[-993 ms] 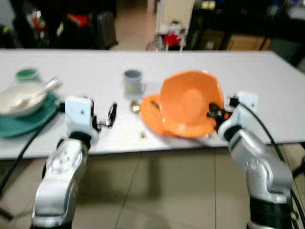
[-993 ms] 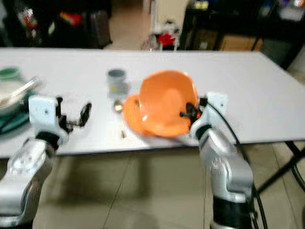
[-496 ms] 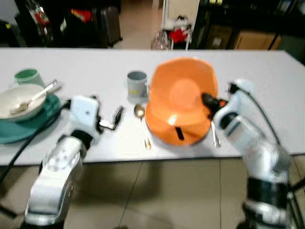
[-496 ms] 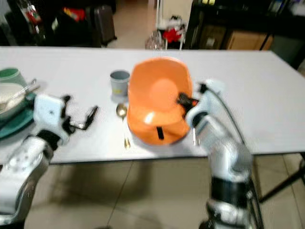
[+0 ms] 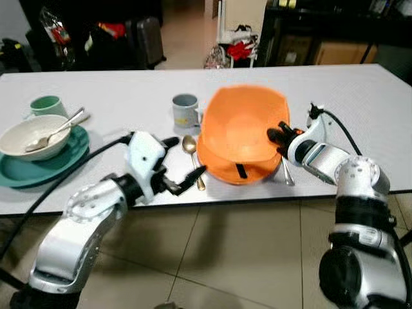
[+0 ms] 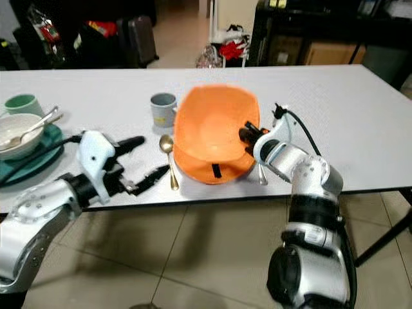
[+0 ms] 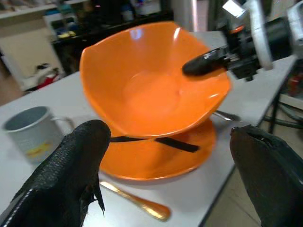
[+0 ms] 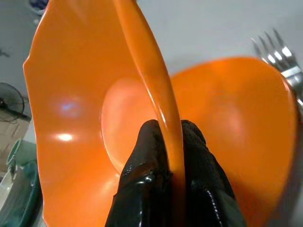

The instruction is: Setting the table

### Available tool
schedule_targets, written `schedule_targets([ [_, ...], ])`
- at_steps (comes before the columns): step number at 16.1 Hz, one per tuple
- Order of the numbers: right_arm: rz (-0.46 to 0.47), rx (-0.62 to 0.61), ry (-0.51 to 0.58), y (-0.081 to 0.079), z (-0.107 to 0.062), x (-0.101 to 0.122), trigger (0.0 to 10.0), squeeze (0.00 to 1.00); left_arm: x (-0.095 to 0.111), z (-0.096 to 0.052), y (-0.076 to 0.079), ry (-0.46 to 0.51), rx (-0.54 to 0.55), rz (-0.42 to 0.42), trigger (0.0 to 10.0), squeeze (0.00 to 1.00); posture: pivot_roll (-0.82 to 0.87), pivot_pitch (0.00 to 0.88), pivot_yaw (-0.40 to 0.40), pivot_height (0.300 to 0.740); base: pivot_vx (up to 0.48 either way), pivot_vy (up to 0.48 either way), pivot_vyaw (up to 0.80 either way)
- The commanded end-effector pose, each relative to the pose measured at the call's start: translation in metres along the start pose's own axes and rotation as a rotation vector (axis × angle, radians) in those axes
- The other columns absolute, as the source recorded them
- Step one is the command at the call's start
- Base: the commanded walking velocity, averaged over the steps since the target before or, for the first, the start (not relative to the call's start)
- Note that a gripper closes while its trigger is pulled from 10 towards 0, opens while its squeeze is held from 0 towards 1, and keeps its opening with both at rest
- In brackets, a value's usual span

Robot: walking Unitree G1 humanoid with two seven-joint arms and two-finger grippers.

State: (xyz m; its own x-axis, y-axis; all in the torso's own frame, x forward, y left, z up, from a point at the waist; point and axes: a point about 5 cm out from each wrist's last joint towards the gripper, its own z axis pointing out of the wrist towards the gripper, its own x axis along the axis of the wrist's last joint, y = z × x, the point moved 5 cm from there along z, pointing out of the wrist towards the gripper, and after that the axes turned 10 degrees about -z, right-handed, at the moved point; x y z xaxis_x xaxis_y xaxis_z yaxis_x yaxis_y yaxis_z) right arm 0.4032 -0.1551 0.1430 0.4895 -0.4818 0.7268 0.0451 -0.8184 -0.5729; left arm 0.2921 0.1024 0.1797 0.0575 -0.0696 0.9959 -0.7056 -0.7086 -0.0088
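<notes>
On the white table (image 5: 116,103), right gripper (image 5: 278,136) pinches the tilted orange bowl's (image 5: 244,125) rim.

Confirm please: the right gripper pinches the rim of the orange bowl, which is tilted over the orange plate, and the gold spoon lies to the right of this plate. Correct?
Not quite. The gold spoon lies left of the orange plate, near the grey mug, as the left eye view shows. The right gripper does pinch the tilted orange bowl.

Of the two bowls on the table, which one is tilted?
The orange bowl is tilted, its rim pinched by the right gripper; the white bowl sits level.
</notes>
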Motion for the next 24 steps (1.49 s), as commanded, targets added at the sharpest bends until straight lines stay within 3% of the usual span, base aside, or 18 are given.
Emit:
schedule_targets([
  [1,0.040,0.043,0.003,-0.010,0.004,0.012,10.0,0.00,0.003,0.002,0.005,-0.008,-0.046,-0.002,10.0,0.00,-0.04,0.060,0.044,0.740,0.000,0.000,0.00],
  [8,0.223,0.013,-0.151,-0.013,0.027,-0.009,10.0,0.00,-0.006,-0.010,0.023,-0.083,-0.147,-0.011,10.0,0.00,-0.01,0.088,0.024,0.740,0.000,0.000,0.00],
  [12,0.239,-0.011,-0.202,-0.016,0.032,-0.017,10.0,0.00,-0.009,-0.015,0.024,-0.105,-0.142,-0.011,10.0,0.00,0.00,0.091,0.017,0.740,0.000,0.000,0.00],
  [15,0.236,-0.054,-0.203,-0.010,0.033,-0.017,10.0,0.00,-0.009,-0.016,0.024,-0.111,-0.138,-0.009,10.0,0.00,0.00,0.092,0.014,0.740,0.000,0.000,0.00],
  [19,0.234,-0.085,-0.203,-0.005,0.033,-0.017,10.0,0.00,-0.013,-0.016,0.015,-0.137,-0.085,0.001,10.0,0.00,0.00,0.095,0.017,0.740,0.000,0.000,0.00],
  [20,0.245,-0.087,-0.210,-0.004,0.033,-0.019,10.0,0.00,-0.016,-0.016,0.003,-0.153,-0.018,0.008,10.0,0.00,0.00,0.096,0.019,0.740,0.000,0.000,0.00],
  [22,0.248,-0.096,-0.220,-0.002,0.033,-0.022,10.0,0.00,-0.015,-0.016,-0.003,-0.153,0.007,0.003,10.0,0.00,0.00,0.097,0.020,0.740,0.000,0.000,0.00],
  [23,0.251,-0.099,-0.219,-0.001,0.033,-0.022,10.0,0.05,-0.016,-0.016,-0.002,-0.158,0.003,0.003,10.0,0.00,0.00,0.097,0.020,0.740,0.000,0.000,0.00],
  [24,0.253,-0.098,-0.219,-0.001,0.033,-0.021,10.0,0.45,-0.016,-0.016,-0.002,-0.162,0.002,0.002,10.0,0.00,0.00,0.097,0.023,0.740,0.000,0.000,0.00],
])
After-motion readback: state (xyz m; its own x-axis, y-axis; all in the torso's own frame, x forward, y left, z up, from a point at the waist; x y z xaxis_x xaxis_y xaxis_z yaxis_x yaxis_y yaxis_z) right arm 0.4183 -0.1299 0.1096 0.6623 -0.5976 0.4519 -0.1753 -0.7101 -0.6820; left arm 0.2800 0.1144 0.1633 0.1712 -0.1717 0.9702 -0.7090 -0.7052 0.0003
